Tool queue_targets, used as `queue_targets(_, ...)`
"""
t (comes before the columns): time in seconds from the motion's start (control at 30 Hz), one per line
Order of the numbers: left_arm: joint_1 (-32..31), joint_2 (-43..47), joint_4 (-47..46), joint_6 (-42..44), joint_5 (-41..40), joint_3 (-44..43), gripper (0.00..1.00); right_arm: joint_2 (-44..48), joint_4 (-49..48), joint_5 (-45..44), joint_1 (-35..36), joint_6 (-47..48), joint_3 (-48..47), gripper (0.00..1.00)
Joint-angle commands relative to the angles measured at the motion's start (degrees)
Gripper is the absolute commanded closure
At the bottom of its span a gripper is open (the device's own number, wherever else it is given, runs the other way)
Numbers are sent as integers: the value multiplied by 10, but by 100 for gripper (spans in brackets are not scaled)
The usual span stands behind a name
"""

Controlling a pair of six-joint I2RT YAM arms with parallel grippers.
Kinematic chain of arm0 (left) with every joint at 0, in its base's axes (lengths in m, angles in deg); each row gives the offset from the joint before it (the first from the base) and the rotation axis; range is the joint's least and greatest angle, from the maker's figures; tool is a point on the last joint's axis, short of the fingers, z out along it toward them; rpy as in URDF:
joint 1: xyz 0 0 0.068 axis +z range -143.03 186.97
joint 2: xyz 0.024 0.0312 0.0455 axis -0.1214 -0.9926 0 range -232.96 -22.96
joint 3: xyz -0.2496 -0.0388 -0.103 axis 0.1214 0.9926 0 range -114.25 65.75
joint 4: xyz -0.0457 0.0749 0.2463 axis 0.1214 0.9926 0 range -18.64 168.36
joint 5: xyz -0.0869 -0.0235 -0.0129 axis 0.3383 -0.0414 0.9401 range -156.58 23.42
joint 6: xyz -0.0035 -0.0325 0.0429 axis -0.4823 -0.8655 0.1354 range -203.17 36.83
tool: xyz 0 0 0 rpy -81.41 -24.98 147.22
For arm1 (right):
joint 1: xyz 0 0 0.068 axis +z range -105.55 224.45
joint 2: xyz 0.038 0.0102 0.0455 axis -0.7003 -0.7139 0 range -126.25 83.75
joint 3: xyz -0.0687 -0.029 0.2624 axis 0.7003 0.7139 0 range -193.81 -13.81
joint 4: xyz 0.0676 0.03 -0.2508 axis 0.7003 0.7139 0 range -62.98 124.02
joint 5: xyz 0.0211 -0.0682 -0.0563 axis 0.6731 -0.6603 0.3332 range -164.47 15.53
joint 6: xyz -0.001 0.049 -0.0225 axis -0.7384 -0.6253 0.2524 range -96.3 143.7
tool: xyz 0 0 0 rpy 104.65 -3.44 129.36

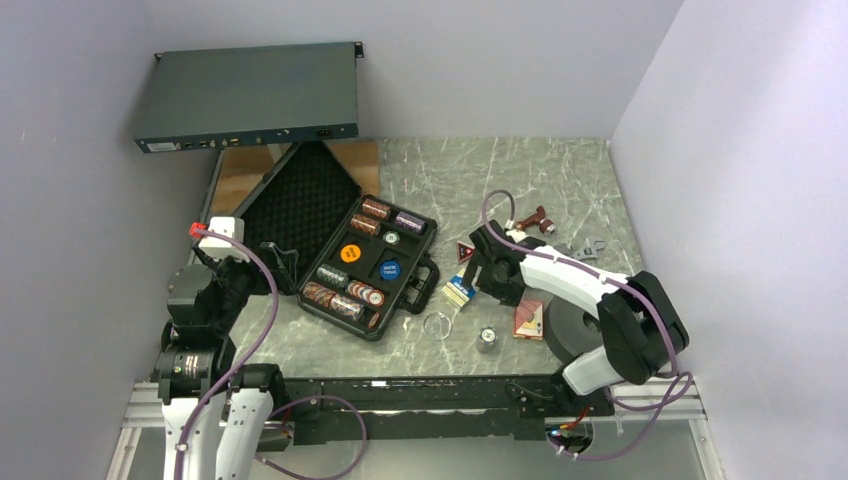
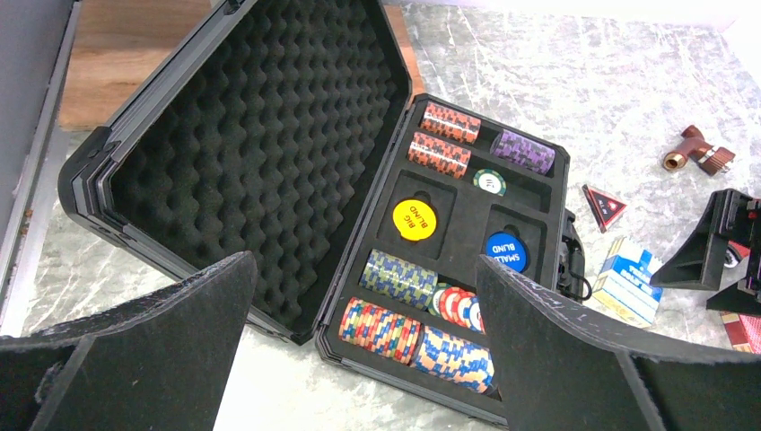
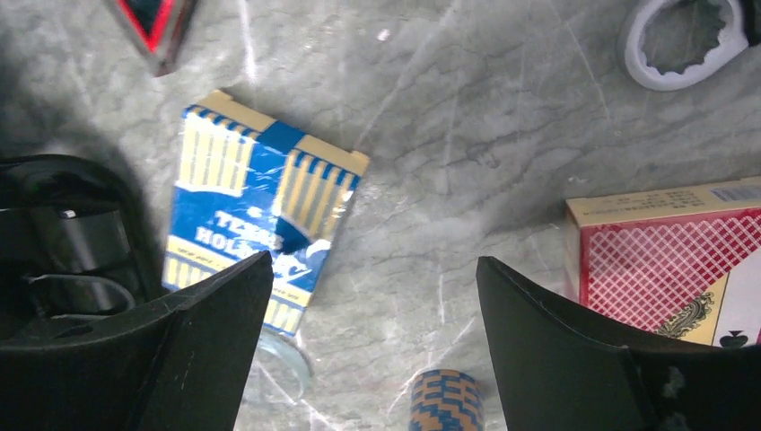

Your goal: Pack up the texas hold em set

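Now mid-pack: left gripper (image 2: 363, 269) and right gripper (image 3: 372, 269) spread wide, empty.
Case (image 1: 300, 205) open on bench (image 1: 560, 180), chip rolls (image 2: 386, 328) in tray; blue card box (image 3: 260, 206) below right gripper, red card box (image 3: 664, 260) nearby.

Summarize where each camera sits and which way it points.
Top external: fixed above and behind the robot, looking down at the table; left arm and right arm show.
Left wrist: on left arm, looking forward-down into the open case; left gripper, open, at bottom.
Right wrist: on right arm, looking down at blue card box and red card box; right gripper, open, at bottom.
Shared: blue card box, in all three.
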Motion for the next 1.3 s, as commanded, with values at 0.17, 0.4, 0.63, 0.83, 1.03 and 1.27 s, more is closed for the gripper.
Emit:
queue_targets(0.17, 3, -1, -20, 2, 3, -2, 1, -30, 46, -8, 32, 9, -107, 9)
queue_targets(0.4, 3, 3, -21, 1, 9, -1, 1, -93, 104, -26, 32, -72, -146, 9)
queue_targets(0.63, 3, 12, -20, 0, 6, 0, 1, -109, 89, -5, 32, -88, -140, 10)
queue_targets(0.83, 2, 14, -21, 0, 8, 0, 1, -127, 57, 8, 32, -70, -146, 10)
queue_targets(1.03, 2, 15, -22, 0, 10, 1, 1, -135, 52, 3, 32, -62, -158, 4)
queue_targets(1.27, 2, 14, -22, 0, 10, 1, 1, -153, 58, -1, 32, -62, -168, 1)
